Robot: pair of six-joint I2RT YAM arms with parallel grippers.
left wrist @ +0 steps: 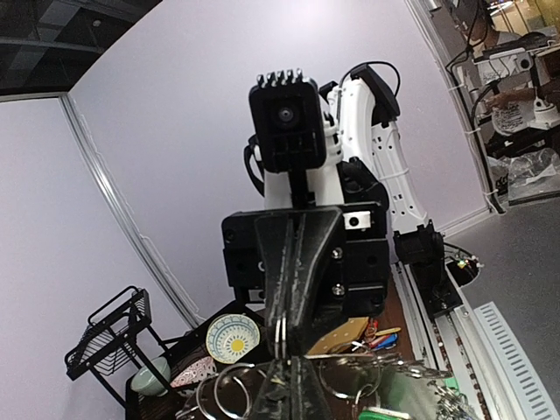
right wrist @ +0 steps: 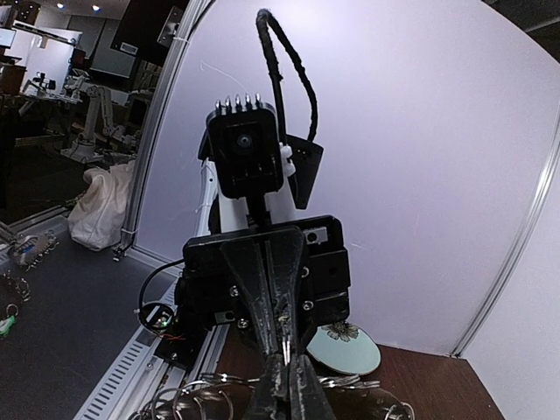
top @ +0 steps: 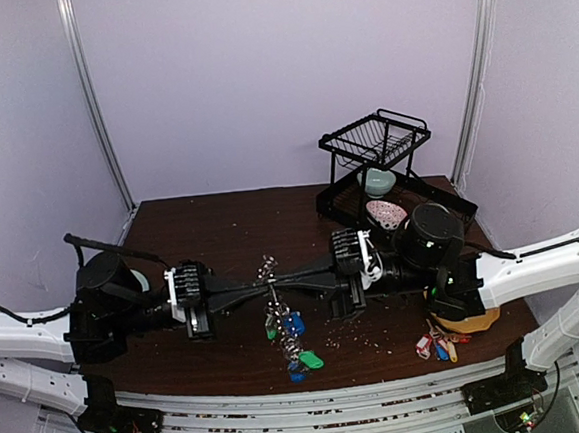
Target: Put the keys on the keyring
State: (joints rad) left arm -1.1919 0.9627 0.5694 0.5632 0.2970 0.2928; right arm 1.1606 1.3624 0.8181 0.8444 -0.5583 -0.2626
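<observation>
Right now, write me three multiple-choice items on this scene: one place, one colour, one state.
1. Where is the loose bunch of keys?
A. on the table by the right arm
B. in the dish rack
C. beside the left arm

2. What colours are the tags on the keyring?
A. red, yellow
B. green, blue
C. black, white

3. How do both arms' jaws stand?
A. both open
B. both shut on the keyring
C. only the left shut

Answers: 1 A, it lies beside the right arm; 2 B, green and blue tags show in the top view; 3 B, each wrist view shows ring wire pinched.
</observation>
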